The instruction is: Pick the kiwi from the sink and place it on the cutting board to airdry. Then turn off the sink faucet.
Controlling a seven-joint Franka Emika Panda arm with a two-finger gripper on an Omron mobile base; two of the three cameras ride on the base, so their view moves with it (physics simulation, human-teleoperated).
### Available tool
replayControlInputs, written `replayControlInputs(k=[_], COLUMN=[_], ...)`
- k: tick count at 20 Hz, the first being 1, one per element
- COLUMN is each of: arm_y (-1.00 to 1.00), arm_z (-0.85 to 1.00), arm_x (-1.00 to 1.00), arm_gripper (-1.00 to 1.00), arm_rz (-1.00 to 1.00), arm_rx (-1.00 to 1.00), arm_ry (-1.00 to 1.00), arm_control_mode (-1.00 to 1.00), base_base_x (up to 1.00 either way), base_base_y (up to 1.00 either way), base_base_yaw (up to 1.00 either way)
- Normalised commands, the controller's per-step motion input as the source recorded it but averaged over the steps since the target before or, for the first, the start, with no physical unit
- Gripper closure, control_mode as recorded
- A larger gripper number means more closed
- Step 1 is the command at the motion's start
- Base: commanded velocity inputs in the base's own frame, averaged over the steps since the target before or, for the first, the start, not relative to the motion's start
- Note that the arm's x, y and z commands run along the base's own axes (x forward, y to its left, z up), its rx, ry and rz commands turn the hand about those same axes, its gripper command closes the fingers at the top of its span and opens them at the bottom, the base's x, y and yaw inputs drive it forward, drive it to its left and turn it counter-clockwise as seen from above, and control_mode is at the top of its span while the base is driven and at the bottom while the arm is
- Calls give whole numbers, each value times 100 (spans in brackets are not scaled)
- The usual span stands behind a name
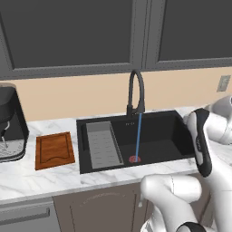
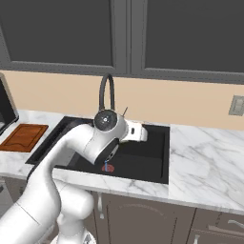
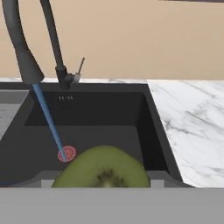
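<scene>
a rendered kitchen is filling the frames, dark flat-panel cabinets along the top, a beige wall strip under them, and a white marble-veined desk running across the middle of the left base view. the sink is sitting centre frame there, a black rectangular basin cut into the stone, with a grey ribbed rack lying in its left part and a red round drain low in the middle. the sink faucet is arching up behind it, thin, black and glossy, and a blue stream of water is dropping straight onto the drain, so the tap is on.

now the fruit: the kiwi is bulging at the bottom centre of the hand view, olive-green and rounded, with a dark stem spot. the jaws are closed in only part of the way, and by my read they are clamped on the kiwi, since it is sitting that close under the hand camera with the basin floor well behind it. it looks lifted over the right part of the sink. in the right base view the white arm is curling over the basin's front edge, centre frame.

the cutting board is lying flat at centre left in the left base view, reddish-brown wood with a darker groove, near the sink's left rim. a black appliance is standing at the far left edge.
</scene>
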Motion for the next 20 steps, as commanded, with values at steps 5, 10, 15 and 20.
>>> replayControlInputs(k=[5, 10, 15, 20], arm_y=[68, 66, 63, 42], arm_z=[0, 1, 3, 13], arm_x=[-57, -48, -29, 0], arm_gripper=[100, 100, 100, 100], arm_rz=[3, 4, 14, 19], arm_rx=[-5, -1, 0, 0], arm_ry=[-6, -3, 3, 10], arm_control_mode=[-100, -100, -100, -100], base_base_x=[0, 0, 0, 0], base_base_y=[0, 0, 0, 0], base_base_yaw=[0, 0, 0, 0])
